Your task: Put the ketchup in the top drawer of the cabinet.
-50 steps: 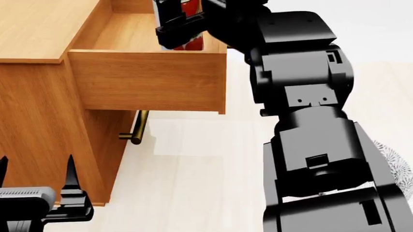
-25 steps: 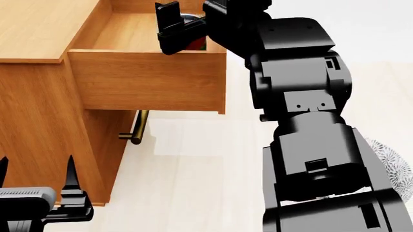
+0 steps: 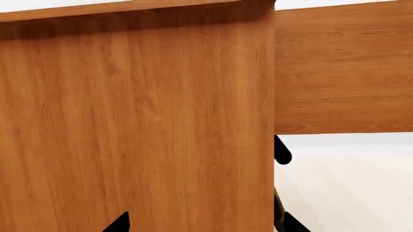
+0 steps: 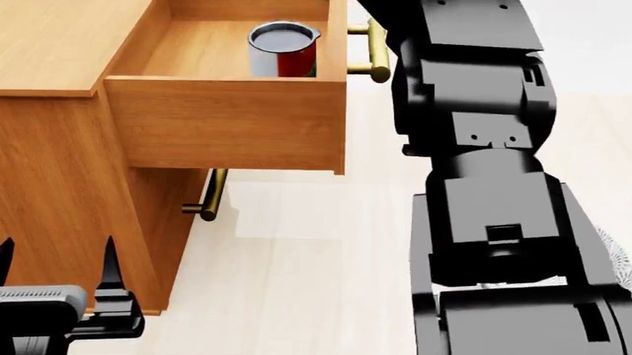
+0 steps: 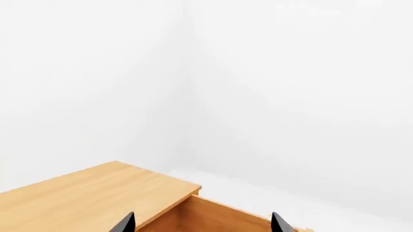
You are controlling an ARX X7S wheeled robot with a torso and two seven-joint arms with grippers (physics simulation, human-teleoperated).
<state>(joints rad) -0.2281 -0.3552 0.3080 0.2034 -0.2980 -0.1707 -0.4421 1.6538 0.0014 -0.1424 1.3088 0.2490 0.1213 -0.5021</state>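
Observation:
The ketchup, a red-labelled can with a silver lid, stands upright by itself inside the open top drawer of the cabinet. No gripper touches it. My right gripper is open and empty, high above the cabinet top and the drawer; in the head view only its black arm shows. Low down beside the cabinet's side panel, my left gripper is open with nothing between its fingers.
The drawer's brass handle sticks out next to my right arm. A lower drawer's brass handle shows under the open drawer. The edge of a grey patterned bowl peeks out at the far right on the pale floor.
My right gripper has let go of the ketchup and risen out of the head view. The can now stands alone in the drawer. The left arm has not moved.

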